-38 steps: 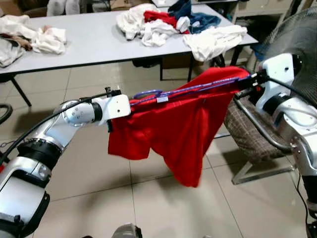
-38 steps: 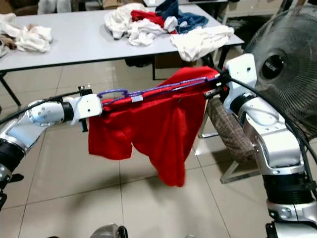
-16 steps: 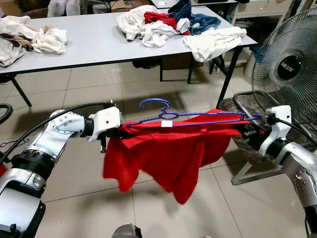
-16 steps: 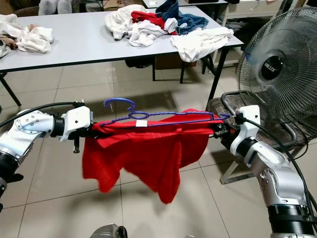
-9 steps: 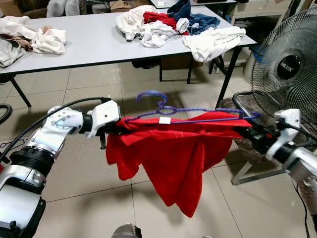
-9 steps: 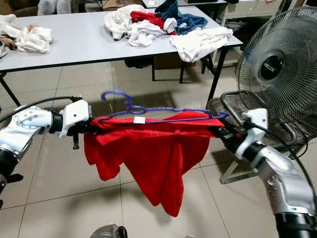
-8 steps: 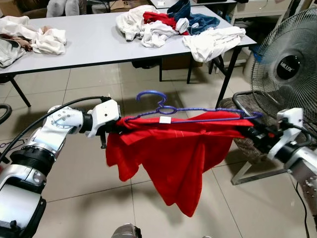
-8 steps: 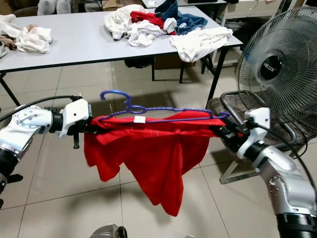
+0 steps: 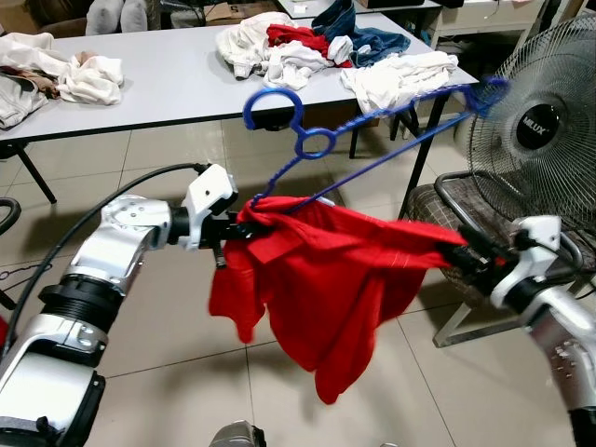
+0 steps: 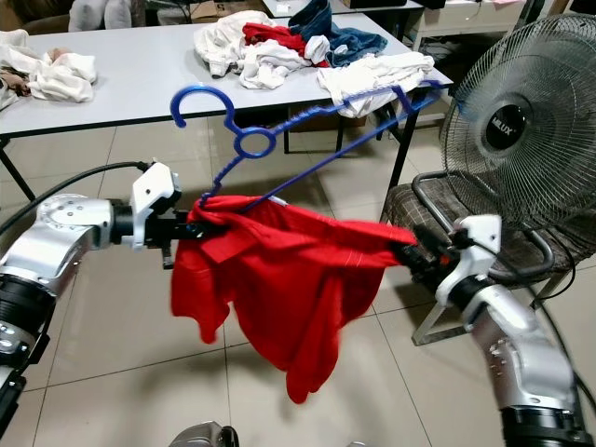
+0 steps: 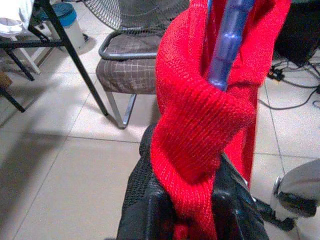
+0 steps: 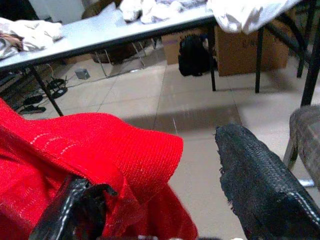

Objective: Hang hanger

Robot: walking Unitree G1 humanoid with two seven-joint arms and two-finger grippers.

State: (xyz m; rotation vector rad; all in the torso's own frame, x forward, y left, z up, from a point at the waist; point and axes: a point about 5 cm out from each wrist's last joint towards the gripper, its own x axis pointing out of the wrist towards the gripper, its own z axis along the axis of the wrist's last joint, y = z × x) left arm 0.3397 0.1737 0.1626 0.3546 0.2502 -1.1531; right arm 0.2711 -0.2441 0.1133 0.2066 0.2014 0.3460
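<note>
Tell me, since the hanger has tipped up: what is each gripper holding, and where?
The left gripper pinches the red shirt bunched around the blue hanger at its lower end. The right gripper has the shirt's opposite edge; its fingers look spread.

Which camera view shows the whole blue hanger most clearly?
The right eye view shows the blue hanger best: hook, ring and both long bars stand clear above the red shirt. The left eye view shows it similarly. The left wrist view shows one short blue piece wrapped in red cloth.
</note>
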